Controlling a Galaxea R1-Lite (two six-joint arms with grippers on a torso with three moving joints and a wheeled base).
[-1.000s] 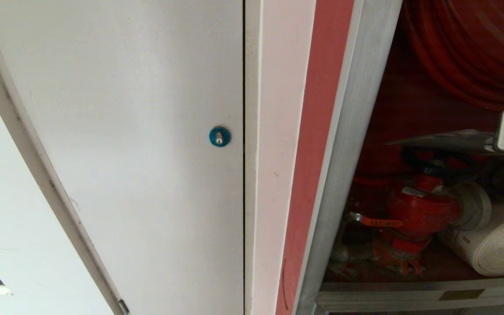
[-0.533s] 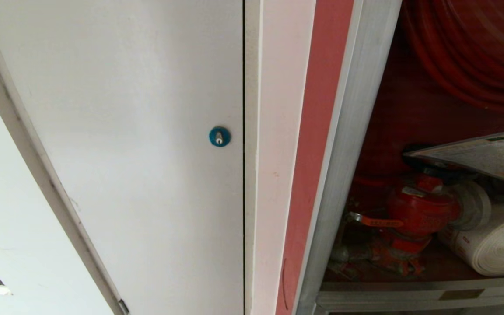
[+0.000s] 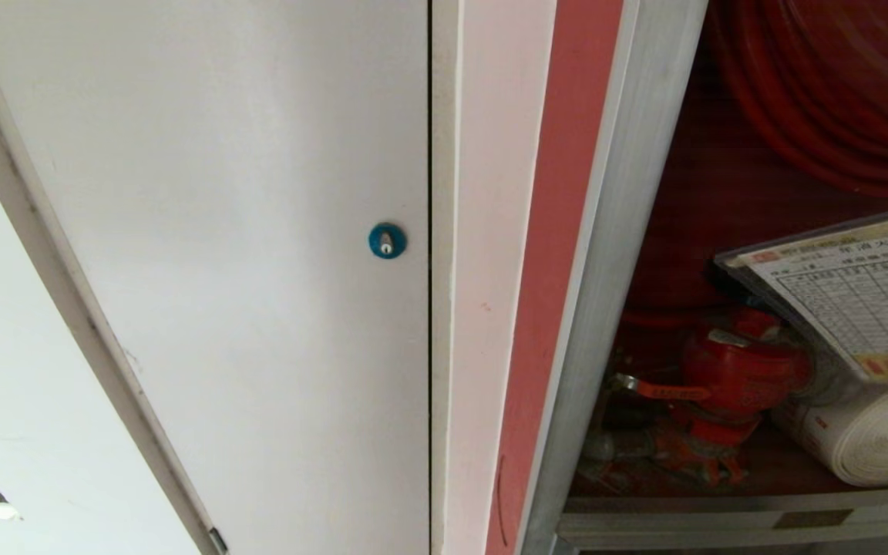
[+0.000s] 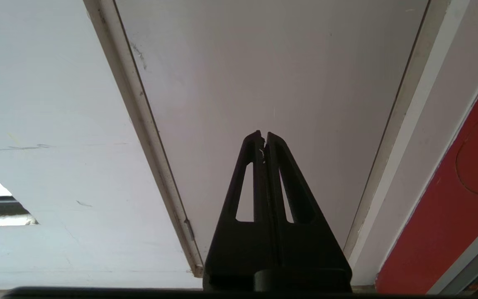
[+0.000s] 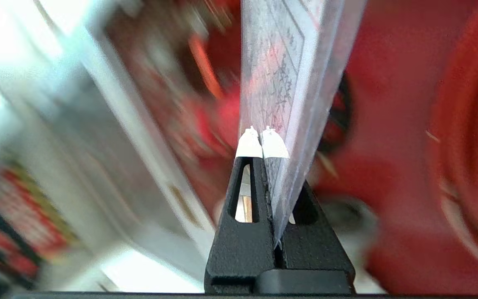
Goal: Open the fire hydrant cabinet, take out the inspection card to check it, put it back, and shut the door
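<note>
Thin white rectangular inspection card (image 3: 856, 304), printed with a grid of small rows under a clear sleeve, tilted face-up toward the head camera at the right edge of that view, in front of the open cabinet and above the red valve (image 3: 729, 370) and the white rolled hose (image 3: 876, 439). Pinched at one edge between the white-tipped fingers of the right gripper (image 5: 261, 133), jaws pressed fully together on the sheet; gripper itself outside the head view. Behind the card, the tall silver aluminium-framed fire hydrant cabinet (image 3: 613, 254), red inside, red hose reel (image 3: 837, 85) coiled above. Dark glass door not in view, so presumably swung wide.

Probable step in hand: presenting the card for checking, out of the cabinet and turned for reading. Next: card further up and out, turned face-on to the head camera; only later back into the cabinet, which calls for a level approach past the valve handwheel, a release only once the card rests somewhere stable, then a reach for the door.

Further left, a plain white-grey panel (image 3: 220, 231) with a small blue round lock (image 3: 387, 240). Left gripper (image 4: 264, 139) parked before that panel, black fingers closed together, holding nothing.
</note>
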